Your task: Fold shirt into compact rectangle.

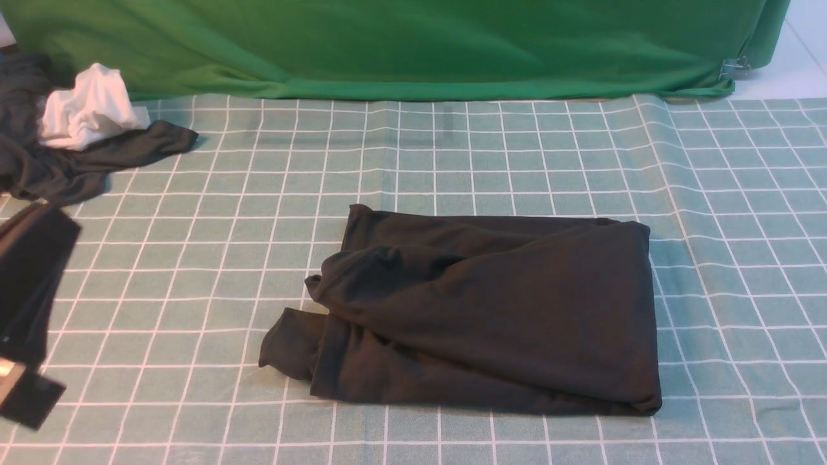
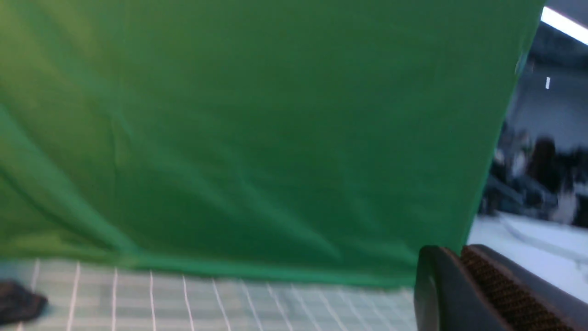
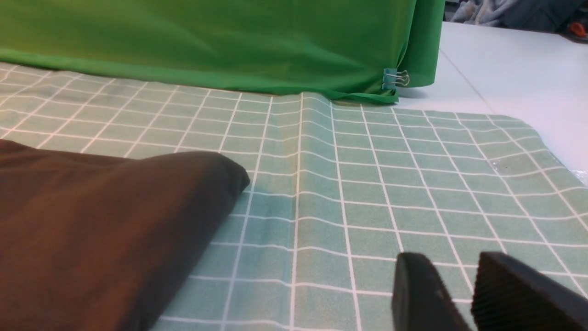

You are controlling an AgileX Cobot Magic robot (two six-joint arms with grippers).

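The shirt lies folded near the middle of the checked tablecloth, a rough rectangle with a neat right edge but a loose left side: a flap sticks out at the near-left corner and rumpled layers bulge above it. The left gripper is raised and turned toward the green backdrop, its jaws pressed together on nothing; in the front view the left arm shows only as a blurred dark shape at the left edge. The right gripper is held raised over bare cloth, away from the shirt's right corner, jaws slightly parted with a narrow gap, holding nothing. The fold looks close to done, so the main risk is, in my judgement, that the stray flap is left out and the shape never becomes compact. Tucking it in could go wrong too: a pinch on the top layer alone would drag the upper fold open, and a grip that goes too deep could catch the tablecloth and pull it up with the shirt. The right gripper, though raised and away from the tidy corner, could nudge that edge askew if it sweeps leftward. The dark garment and white cloth at far left lie well apart from the shirt and seem unlikely to interfere.
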